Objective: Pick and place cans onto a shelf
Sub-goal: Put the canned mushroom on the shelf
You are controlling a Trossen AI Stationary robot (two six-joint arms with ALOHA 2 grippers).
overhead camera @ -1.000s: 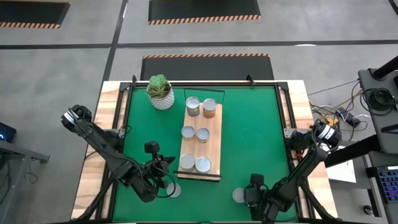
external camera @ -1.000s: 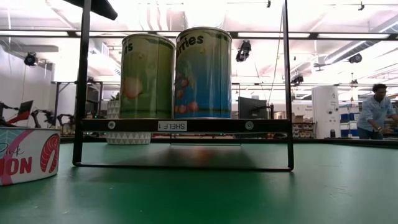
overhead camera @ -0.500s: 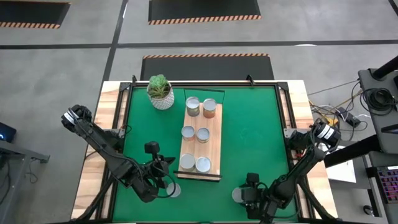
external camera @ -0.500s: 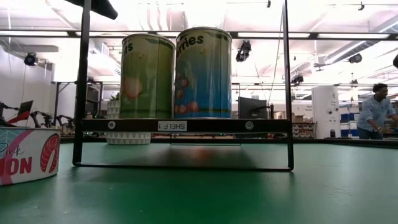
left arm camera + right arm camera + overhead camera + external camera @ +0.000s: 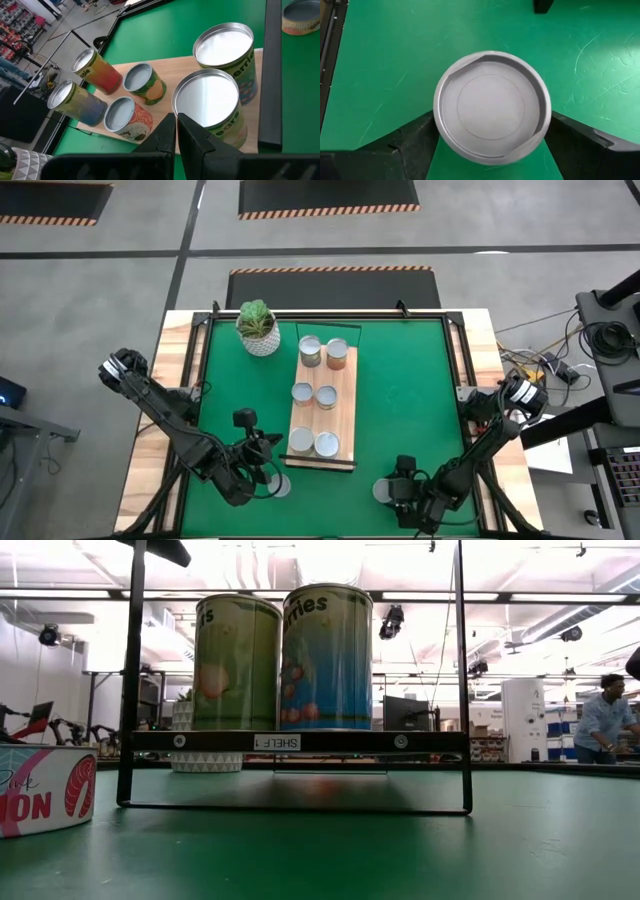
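Observation:
Six cans stand upright in pairs on the wooden shelf (image 5: 345, 415) at the middle of the green mat. The two nearest, a green one (image 5: 237, 662) and a blue one (image 5: 327, 657), fill the low view. A low silver-topped can (image 5: 492, 107) stands on the mat near the front edge, right of the shelf. My right gripper (image 5: 392, 490) is open just above it, one finger (image 5: 415, 140) on either side of its rim; whether they touch it I cannot tell. My left gripper (image 5: 176, 132) is shut and empty, beside the shelf's near left corner.
A flat tin with a salmon label (image 5: 40, 790) lies on the mat near the front edge, just below my left gripper (image 5: 262, 452). A white pot with a green plant (image 5: 258, 328) stands at the far left. A person (image 5: 605, 720) stands in the room behind.
My right gripper has sunk toward the can near the front edge, edging left and tipping further downward. It stays open. The cans and the shelf have not moved.

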